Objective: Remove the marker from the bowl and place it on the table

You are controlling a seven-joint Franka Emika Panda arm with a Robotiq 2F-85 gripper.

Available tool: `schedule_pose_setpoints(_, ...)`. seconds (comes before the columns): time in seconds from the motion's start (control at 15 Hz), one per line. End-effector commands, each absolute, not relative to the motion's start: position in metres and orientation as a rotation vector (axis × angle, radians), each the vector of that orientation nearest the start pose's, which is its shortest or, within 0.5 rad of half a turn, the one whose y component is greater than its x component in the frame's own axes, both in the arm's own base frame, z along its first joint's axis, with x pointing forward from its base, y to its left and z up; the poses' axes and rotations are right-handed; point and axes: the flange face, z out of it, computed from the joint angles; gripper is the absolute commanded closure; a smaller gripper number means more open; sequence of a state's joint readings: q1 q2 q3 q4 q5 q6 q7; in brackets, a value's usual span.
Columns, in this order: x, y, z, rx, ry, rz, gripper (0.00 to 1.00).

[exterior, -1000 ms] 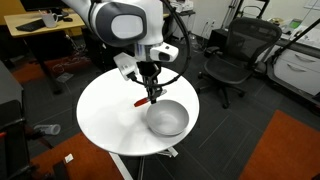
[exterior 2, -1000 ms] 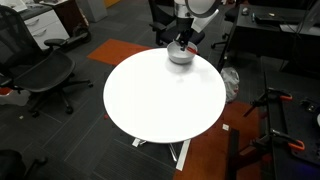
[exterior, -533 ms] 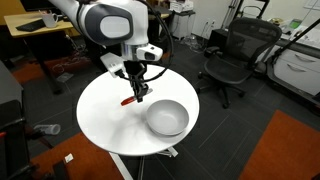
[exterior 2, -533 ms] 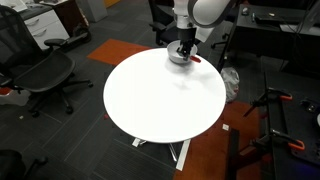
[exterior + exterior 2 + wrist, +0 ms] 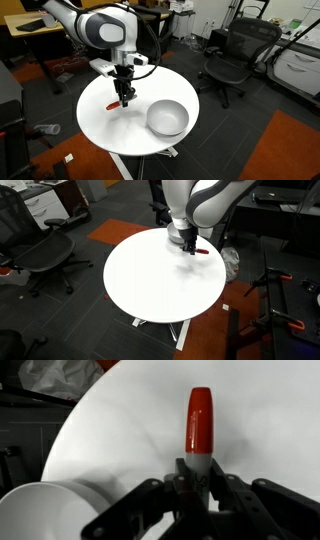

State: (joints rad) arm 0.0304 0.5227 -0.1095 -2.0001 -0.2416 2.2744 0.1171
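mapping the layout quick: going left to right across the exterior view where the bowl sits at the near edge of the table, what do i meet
wooden desk → marker → bowl → black office chair

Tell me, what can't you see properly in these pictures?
- Marker, wrist view: its lower end disappears between the fingers of the end effector.
- Bowl, wrist view: cut off by the picture's left and bottom edges, so its inside is only partly visible.
- Marker and table, both exterior views: too small to tell whether they touch.
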Motion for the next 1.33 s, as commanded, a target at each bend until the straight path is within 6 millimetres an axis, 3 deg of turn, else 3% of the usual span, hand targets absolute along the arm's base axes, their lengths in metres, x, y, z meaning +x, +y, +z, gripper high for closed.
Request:
schedule_pose_setpoints(0.0, 0.578, -0.036, 0.159, -3.394, -0.226, 0.497, 0.94)
schedule_pose_setpoints(0.27, 0.572, -0.020, 0.141, -3.423, -0.491, 0.431, 0.94)
schedule_pose_setpoints(0.6, 0.571, -0.012, 0.140, -3.398, -0.602, 0.296, 0.93)
schedule_pose_setpoints(0.67, 0.571, -0.012, 0.140, -3.393, -0.604, 0.281, 0.51)
schedule_pose_setpoints(0.8, 0.573, -0.014, 0.144, -3.386, -0.615, 0.274, 0.44)
schedule_pose_setpoints(0.93, 0.574, -0.016, 0.150, -3.390, -0.603, 0.271, 0.28)
schedule_pose_setpoints(1.2, 0.568, -0.015, 0.178, -3.414, -0.555, 0.227, 0.00)
schedule_pose_setpoints(1.27, 0.565, -0.014, 0.187, -3.409, -0.556, 0.215, 0.00)
